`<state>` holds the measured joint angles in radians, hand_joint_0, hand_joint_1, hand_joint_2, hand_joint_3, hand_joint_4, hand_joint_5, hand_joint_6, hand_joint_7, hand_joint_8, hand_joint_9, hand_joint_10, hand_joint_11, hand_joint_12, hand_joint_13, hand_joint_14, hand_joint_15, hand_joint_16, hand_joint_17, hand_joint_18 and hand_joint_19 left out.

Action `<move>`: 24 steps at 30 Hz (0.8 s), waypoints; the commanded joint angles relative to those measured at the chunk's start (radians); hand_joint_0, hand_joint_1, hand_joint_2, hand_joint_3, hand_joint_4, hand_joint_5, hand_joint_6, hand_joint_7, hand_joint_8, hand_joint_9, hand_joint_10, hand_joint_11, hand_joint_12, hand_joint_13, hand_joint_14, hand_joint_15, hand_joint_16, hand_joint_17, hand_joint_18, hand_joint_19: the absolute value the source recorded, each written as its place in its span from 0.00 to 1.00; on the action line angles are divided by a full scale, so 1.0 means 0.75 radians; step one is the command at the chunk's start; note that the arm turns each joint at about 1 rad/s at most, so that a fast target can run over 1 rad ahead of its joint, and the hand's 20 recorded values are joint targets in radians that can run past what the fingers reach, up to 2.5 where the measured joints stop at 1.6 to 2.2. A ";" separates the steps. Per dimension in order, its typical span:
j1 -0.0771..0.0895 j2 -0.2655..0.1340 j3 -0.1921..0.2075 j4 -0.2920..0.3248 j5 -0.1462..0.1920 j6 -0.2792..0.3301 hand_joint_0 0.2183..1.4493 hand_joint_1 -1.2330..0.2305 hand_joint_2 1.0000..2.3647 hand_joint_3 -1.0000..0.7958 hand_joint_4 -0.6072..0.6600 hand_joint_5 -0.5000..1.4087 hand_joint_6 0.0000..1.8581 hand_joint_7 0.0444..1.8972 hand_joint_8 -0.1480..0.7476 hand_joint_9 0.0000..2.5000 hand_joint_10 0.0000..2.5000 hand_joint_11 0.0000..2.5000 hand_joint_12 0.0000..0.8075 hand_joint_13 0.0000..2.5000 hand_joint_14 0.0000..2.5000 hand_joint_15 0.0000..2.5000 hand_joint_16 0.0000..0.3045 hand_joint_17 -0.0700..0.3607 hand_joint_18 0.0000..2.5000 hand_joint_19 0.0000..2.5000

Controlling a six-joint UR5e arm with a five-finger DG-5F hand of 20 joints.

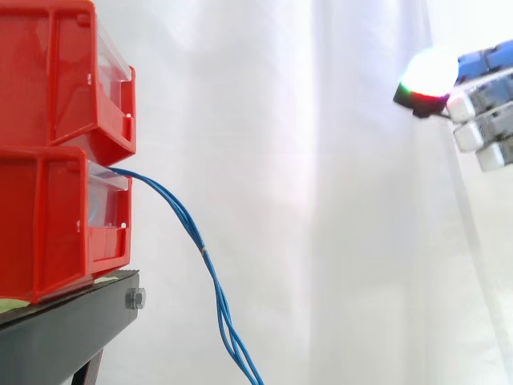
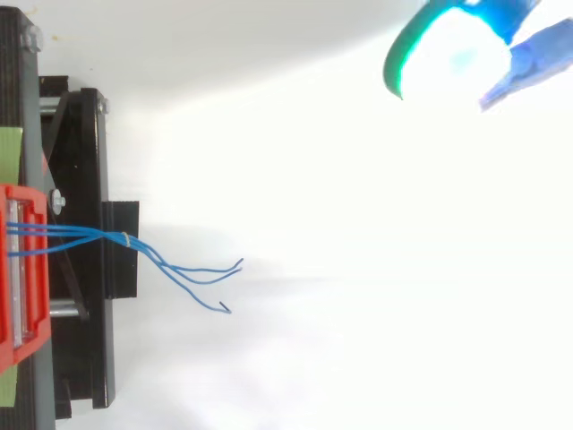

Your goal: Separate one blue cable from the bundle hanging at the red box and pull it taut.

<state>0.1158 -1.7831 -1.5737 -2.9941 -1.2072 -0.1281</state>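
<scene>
Hand (image 1: 479, 100) high at right, well apart from blue cable bundle (image 1: 210, 269); cannot tell whether open or closed. Bundle hangs slack from lower red bin (image 1: 56, 216); no cable separated, everything left.

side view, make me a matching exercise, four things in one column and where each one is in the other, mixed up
Things:
1. robot hand
2. blue cables
3. upper red bin
4. black stand

Places:
a. hanging loose from the front of the lower red bin
b. at the right edge, apart from the cables
c. under both bins
d. stacked on top of another bin

Pairs: 1-b, 2-a, 3-d, 4-c
</scene>
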 commanded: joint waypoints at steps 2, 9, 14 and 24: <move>0.011 -0.089 0.002 0.002 0.012 0.017 0.26 0.37 0.00 0.28 0.61 0.16 0.27 0.35 0.47 0.29 0.00 0.10 0.37 0.29 0.00 0.05 0.09 0.31 0.23 0.07; 0.013 -0.218 0.004 0.084 0.008 0.122 0.27 0.37 0.00 0.28 0.61 0.16 0.27 0.35 0.47 0.30 0.00 0.10 0.37 0.29 0.00 0.05 0.09 0.31 0.23 0.07; 0.020 -0.243 0.004 0.204 -0.004 0.118 0.27 0.37 0.00 0.28 0.62 0.16 0.27 0.35 0.47 0.30 0.00 0.11 0.37 0.29 0.00 0.06 0.09 0.31 0.22 0.07; 0.042 -0.300 0.004 0.274 0.000 0.064 0.27 0.37 0.00 0.28 0.62 0.16 0.27 0.35 0.47 0.31 0.00 0.11 0.37 0.30 0.00 0.06 0.09 0.31 0.23 0.07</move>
<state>0.1441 -1.9871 -1.5710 -2.8018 -1.2072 -0.0754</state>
